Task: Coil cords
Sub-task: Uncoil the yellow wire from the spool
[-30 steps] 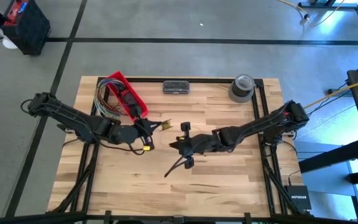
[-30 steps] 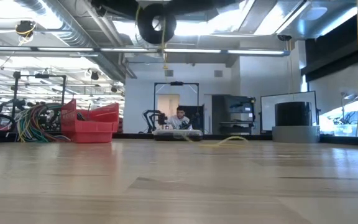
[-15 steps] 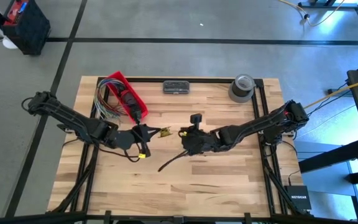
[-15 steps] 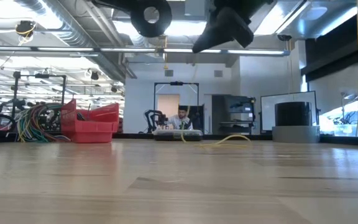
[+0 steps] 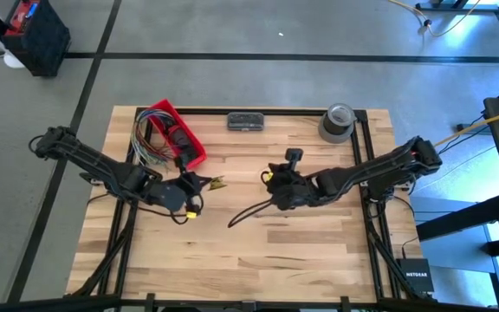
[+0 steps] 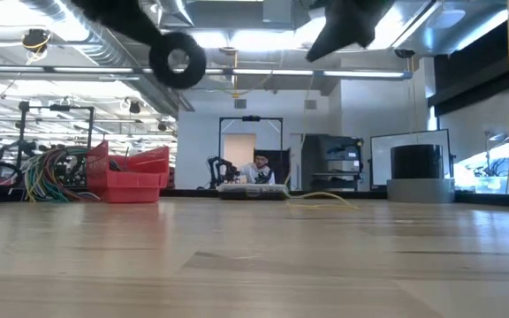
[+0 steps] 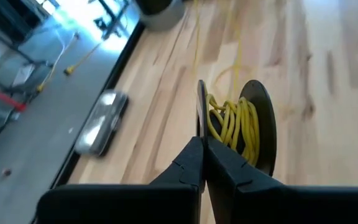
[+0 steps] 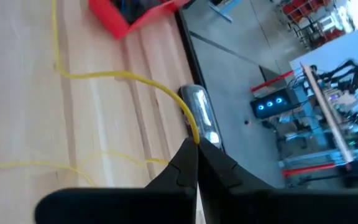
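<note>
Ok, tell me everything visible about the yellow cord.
The cord is thin, yellow and limp. In the left wrist view part of it is wound in loops around a dark spool with round flanges, pinched by the left gripper. From there a strand trails over the wooden table, loose and curved. The right gripper is shut on it, lifting it off the wood.

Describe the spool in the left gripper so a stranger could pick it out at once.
Start at the red bin on the wooden table. Just in front of it, toward the table's middle, the left gripper is shut on the spool. It is a small dark reel wound with thin yellow cord, unlike the multicoloured wire bundle by the bin.
</note>
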Tool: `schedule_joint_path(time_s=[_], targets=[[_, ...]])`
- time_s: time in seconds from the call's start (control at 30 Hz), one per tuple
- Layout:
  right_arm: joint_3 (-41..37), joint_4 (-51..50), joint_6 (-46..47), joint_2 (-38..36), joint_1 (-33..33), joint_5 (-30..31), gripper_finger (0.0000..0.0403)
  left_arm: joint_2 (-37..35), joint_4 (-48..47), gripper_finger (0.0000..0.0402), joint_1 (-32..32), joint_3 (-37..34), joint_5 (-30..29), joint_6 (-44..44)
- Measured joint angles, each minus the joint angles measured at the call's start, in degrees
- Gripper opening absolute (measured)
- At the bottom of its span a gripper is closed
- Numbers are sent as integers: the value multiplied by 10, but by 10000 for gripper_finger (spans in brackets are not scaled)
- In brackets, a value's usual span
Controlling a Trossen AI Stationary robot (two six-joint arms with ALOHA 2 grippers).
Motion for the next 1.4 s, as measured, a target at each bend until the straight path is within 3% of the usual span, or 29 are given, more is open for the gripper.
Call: schedule_joint_path(time_s=[0.2, 0.37, 0.43, 0.57, 0.7, 1.07, 1.27, 1.4], targets=[[0, 27, 31, -29, 15, -5, 5, 1, -69, 5, 27, 0, 0, -60], [0, 96, -6, -37, 50, -22, 5, 1, -101, 5, 65, 0, -9, -104], [0, 117, -33, -37, 64, -60, 5, 1, -105, 5, 81, 0, -38, -124], [0, 136, -66, -36, 72, -210, 5, 1, -102, 5, 106, 0, -117, -175], [0, 137, -63, -33, 70, -309, 5, 1, -99, 5, 117, 0, -141, -203], [-4, 154, -33, 18, 71, -356, 14, 2, -47, 5, 101, 0, -150, -151], [-1, 113, 33, 25, 71, -324, 86, 2, -43, 5, 101, 0, -151, -142], [39, -26, 89, 22, 71, -311, 125, 2, -41, 5, 91, 0, -151, -119]])
